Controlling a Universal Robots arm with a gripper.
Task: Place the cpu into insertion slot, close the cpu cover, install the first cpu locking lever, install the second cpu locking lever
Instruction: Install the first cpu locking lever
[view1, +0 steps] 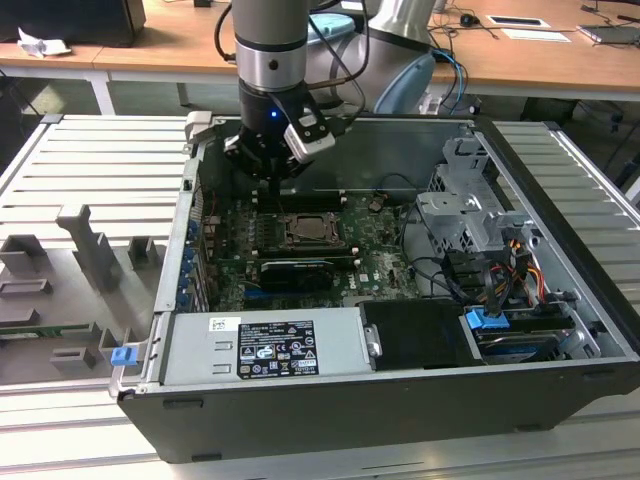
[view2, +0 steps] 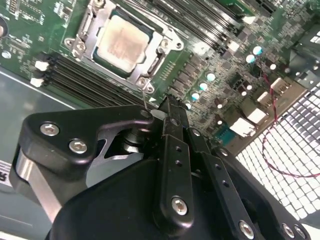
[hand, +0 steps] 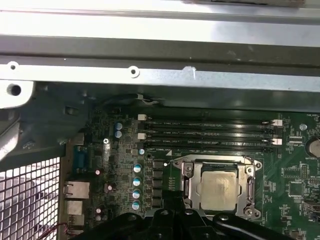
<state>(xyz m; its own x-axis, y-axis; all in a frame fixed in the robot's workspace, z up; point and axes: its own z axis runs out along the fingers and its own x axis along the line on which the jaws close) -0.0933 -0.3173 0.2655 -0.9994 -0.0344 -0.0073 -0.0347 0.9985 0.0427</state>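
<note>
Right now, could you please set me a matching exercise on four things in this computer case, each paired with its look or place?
Things:
1. cpu
2. cover
3. gripper
4. memory slots

Descriptions:
a. long dark parallel rows
b. pale square top, ringed by metal
c. black, poised above the board
d. silvery frame with a square opening

Pairs: 1-b; 2-d; 3-c; 4-a.
</note>
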